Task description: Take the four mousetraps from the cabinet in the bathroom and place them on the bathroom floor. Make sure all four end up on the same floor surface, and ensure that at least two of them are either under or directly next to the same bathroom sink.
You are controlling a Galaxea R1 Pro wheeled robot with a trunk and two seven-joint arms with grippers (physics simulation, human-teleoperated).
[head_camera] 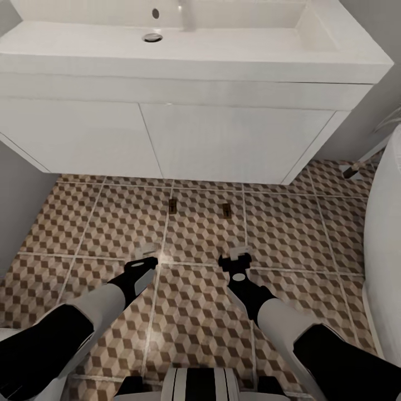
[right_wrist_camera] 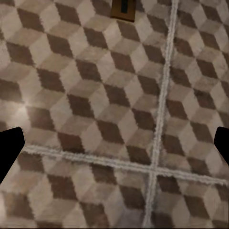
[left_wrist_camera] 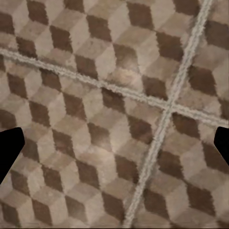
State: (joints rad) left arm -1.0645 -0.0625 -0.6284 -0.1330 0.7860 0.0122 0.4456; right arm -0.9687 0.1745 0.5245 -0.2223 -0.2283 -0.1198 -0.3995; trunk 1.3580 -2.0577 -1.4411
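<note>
- Left gripper [head_camera: 146,252] low over the bathroom floor [head_camera: 83,223], fingers [left_wrist_camera: 8,148] spread wide, nothing between them; likely just emptied or waiting.
- Two mousetraps on the tiles just in front of the vanity unit [head_camera: 167,139], left mousetrap [head_camera: 173,206] and right mousetrap [head_camera: 226,210], near each other, probably set there to count as next to the sink [head_camera: 184,50].
- Right gripper [head_camera: 236,256] also low, fingers wide and empty.
- Tap cut off above; trap metalwork too small to read; the other two unseen.
</note>
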